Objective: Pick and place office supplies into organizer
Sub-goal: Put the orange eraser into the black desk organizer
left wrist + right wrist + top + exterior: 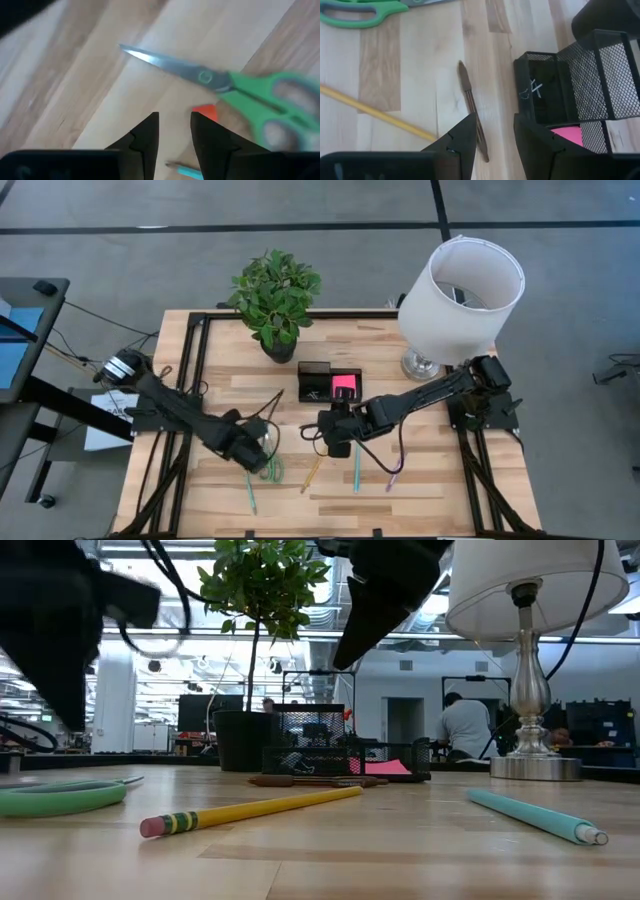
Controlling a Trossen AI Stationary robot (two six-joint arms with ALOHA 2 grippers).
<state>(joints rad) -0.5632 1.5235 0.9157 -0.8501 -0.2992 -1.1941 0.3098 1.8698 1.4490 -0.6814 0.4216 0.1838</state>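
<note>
Green-handled scissors (240, 90) lie flat on the table, blades shut; my left gripper (175, 125) hovers open just short of them (258, 458), beside a small red bit (206, 111). My right gripper (495, 125) hangs open above a dark pen (470, 100) that lies on the wood next to the black mesh organizer (570, 80). In the low view this gripper (345, 655) is well clear of the table. A pink sticky-note pad (344, 388) sits inside the organizer (328, 383). A yellow pencil (250, 808) and a teal pen (535, 815) lie near the front.
A potted plant (276, 300) stands behind the organizer, and a white-shaded lamp (460, 290) at the far right. Another teal pen (250, 492) and a pink pen (395, 475) lie toward the near edge. People show in the room beyond the table.
</note>
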